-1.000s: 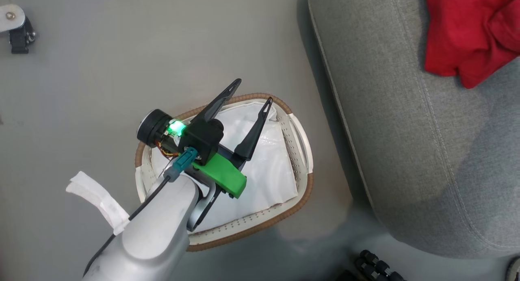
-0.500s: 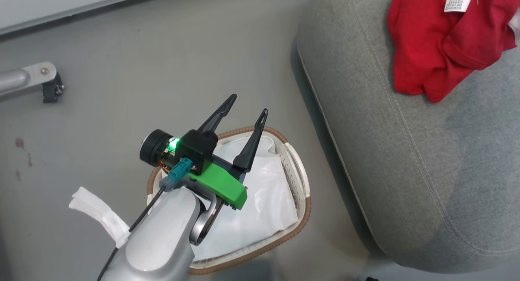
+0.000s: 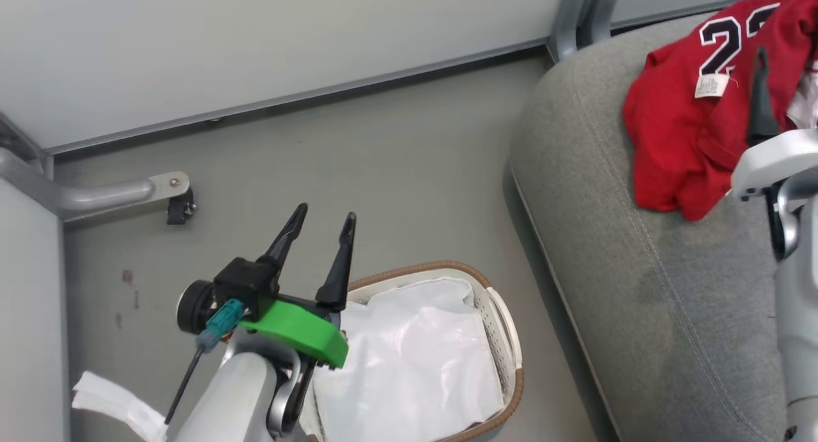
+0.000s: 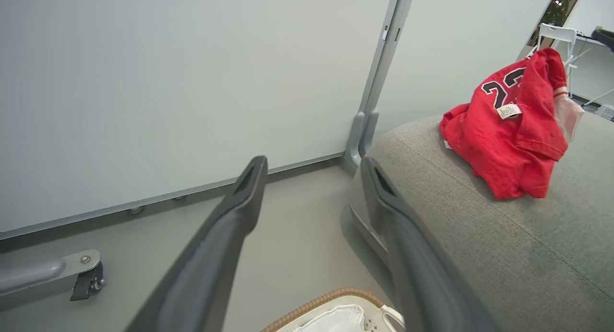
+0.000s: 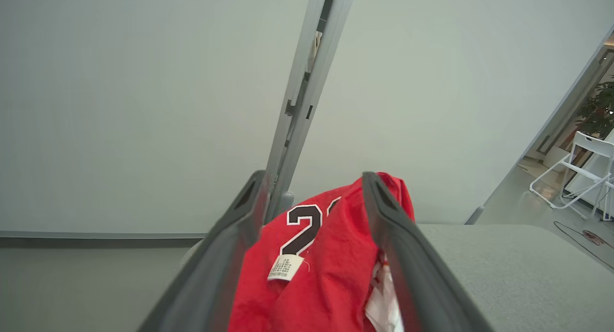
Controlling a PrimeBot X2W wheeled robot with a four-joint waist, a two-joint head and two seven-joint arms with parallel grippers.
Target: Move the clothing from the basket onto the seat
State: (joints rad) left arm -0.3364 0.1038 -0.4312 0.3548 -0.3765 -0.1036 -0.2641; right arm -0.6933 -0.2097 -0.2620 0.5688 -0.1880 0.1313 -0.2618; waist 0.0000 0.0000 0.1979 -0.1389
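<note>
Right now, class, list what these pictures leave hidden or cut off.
Clothing: head view, right part cut by the edge and the right arm; garment count unclear.
Basket: head view, near end cut by the bottom edge and the left arm.
Jersey's second numeral: every view, lost in a fold.

The grey floor [image 3: 396, 142] carries a white laundry basket [image 3: 415, 271], standing near the grey sofa seat [image 3: 639, 289]. On the seat lies crumpled red clothing [image 3: 671, 148], numbered jersey uppermost.
</note>
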